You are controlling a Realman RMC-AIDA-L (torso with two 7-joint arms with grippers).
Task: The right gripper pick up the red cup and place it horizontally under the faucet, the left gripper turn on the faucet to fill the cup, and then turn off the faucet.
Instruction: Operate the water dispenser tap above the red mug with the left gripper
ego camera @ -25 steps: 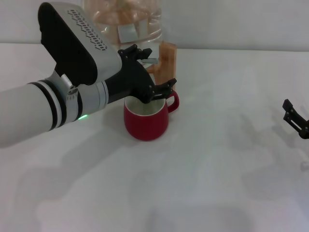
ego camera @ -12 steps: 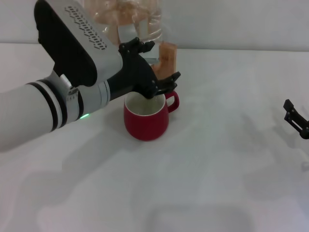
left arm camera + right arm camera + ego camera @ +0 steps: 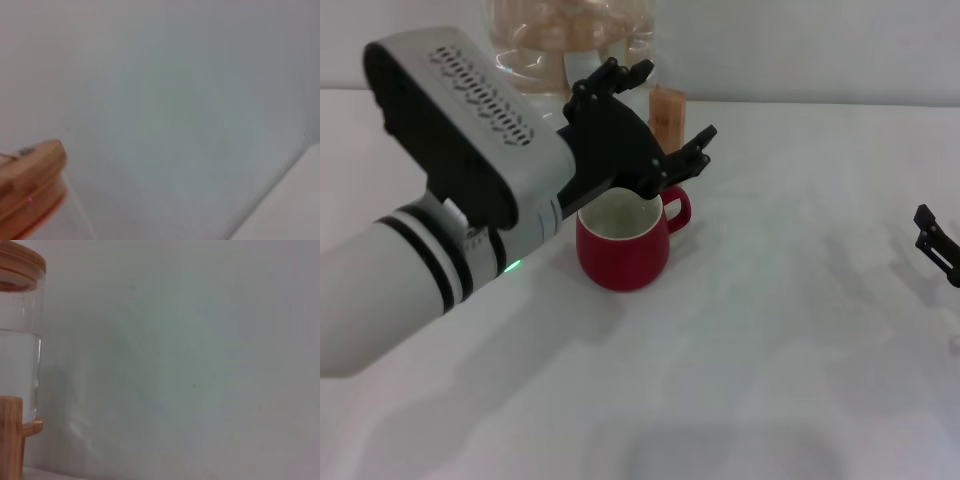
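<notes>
The red cup (image 3: pixel 620 250) stands upright on the white table, handle to the right, cream inside showing. Just behind and above its rim hangs my left gripper (image 3: pixel 660 112), open, with its black fingers (image 3: pixel 618 78) spread in front of the water jug (image 3: pixel 570 35). The faucet is hidden behind this claw. The left arm with its green light fills the left of the head view. My right gripper (image 3: pixel 936 242) sits low at the far right edge, far from the cup. Neither wrist view shows the cup or the faucet.
The jug's wooden stand (image 3: pixel 667 108) shows beside the left claw. The left wrist view catches the jug's wooden lid (image 3: pixel 30 185) against a plain wall. The right wrist view has the glass jug (image 3: pixel 17 340) and a wooden post (image 3: pixel 10 437) at one edge.
The left arm has lifted and swung its claw up from the cup's rim, and the fingers have stayed just as open. The cup and the right gripper have stayed put.
</notes>
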